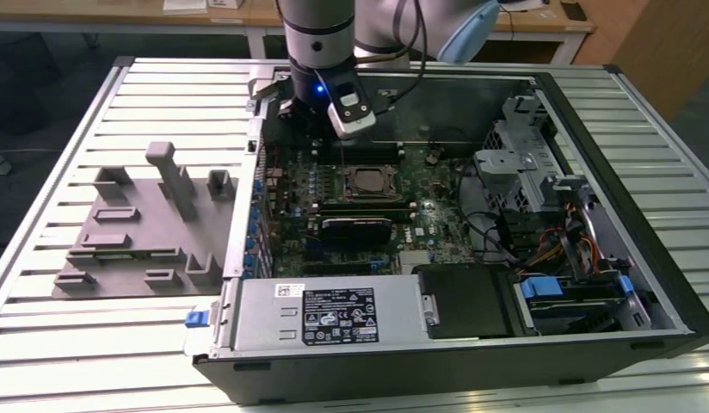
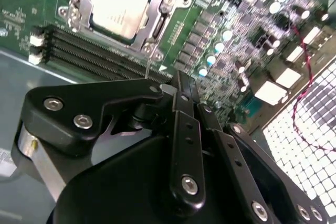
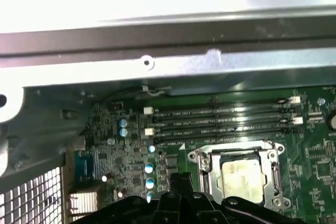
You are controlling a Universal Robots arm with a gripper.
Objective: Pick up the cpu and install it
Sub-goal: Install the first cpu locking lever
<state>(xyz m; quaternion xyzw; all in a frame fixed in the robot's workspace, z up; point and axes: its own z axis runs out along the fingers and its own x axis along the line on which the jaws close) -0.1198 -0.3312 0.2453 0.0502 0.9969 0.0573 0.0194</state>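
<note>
One arm only, so no nearer or farther hand to weigh. At the exterior view's left: grey tray point(image 1: 114, 280) of upright fixtures, well apart from the work. Next to the right: open computer case point(image 1: 446, 370), green motherboard point(image 1: 288, 219) flat inside.

Near the board's middle: the cpu point(image 1: 366, 181). Sits flat and silver inside the metal-framed socket point(image 2: 167, 4), seated there rather than on the tray. Shows no long axis, being square. Lies with edges parallel to the memory slots point(image 3: 226, 121) just beside the socket.

Then the gripper point(image 2: 178, 81). Hangs above the board on the socket's far side, about over those slots, apart from the chip. Touches nothing. Finds the cpu toward the near side of the case and lower down, in the first wrist view just right of the fingertips, in the second ahead and to the left. Holds the fingers point(image 2: 185, 129) drawn together, seemingly with no gap left and nothing pinched between, the very tips half masked by dark linkage.

Farther toward the exterior view's right: drive cage point(image 1: 509, 168) and bundled cables point(image 1: 539, 237), well away from gripper and chip alike.
</note>
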